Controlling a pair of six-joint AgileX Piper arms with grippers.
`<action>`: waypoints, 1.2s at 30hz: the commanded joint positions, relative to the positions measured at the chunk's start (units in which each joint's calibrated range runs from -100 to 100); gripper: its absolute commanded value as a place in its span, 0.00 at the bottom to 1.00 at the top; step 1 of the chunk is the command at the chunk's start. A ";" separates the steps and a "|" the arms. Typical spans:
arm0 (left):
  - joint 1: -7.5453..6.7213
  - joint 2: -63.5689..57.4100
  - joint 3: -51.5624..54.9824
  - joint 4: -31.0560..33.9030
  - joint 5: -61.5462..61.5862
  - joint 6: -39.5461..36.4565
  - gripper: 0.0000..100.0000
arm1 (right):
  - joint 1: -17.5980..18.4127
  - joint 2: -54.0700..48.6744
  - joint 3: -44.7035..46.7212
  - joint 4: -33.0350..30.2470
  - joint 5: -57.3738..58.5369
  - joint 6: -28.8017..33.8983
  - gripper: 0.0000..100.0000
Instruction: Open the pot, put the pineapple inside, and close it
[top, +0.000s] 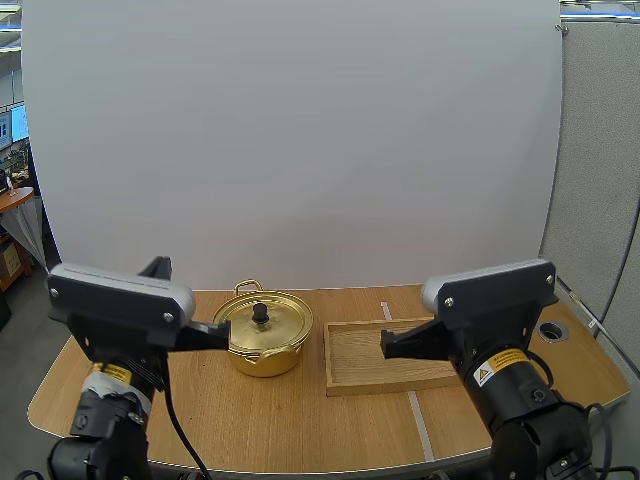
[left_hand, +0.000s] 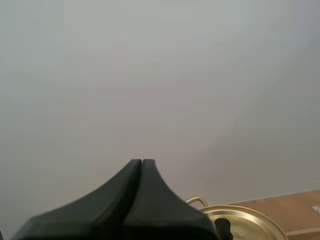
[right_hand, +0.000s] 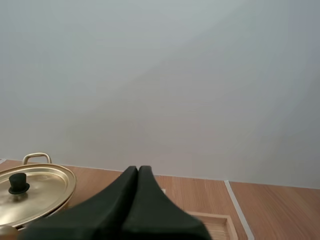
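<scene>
A gold pot (top: 265, 335) stands on the table left of centre, its lid (top: 263, 317) on, with a black knob (top: 260, 313) on top. My left gripper (top: 226, 334) is shut on nothing, its tip just left of the pot's rim. In the left wrist view the gripper (left_hand: 142, 163) is one dark wedge, with the pot lid (left_hand: 250, 223) beside it. My right gripper (top: 385, 345) is shut too, hovering over the wooden tray (top: 355, 385). From the right wrist, the gripper (right_hand: 138, 170) lies together, the pot lid (right_hand: 35, 192) off to its side.
The wooden tray (right_hand: 217, 225) lies right of the pot and holds nothing. A strip of white tape (top: 420, 425) runs across the table by the tray. A round hole (top: 551, 330) sits at the table's far right.
</scene>
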 joint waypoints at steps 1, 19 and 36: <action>0.00 -0.16 11.82 -1.17 -5.14 -0.39 0.00 | -0.25 -0.38 8.92 -0.05 -2.41 0.05 0.00; 0.68 -0.16 14.12 -1.03 5.92 -2.98 0.00 | -0.25 -0.38 12.93 -0.05 10.80 0.05 0.00; 1.39 -0.16 14.12 1.29 22.44 -7.01 0.00 | -1.09 -0.38 12.93 -0.05 17.92 0.05 0.00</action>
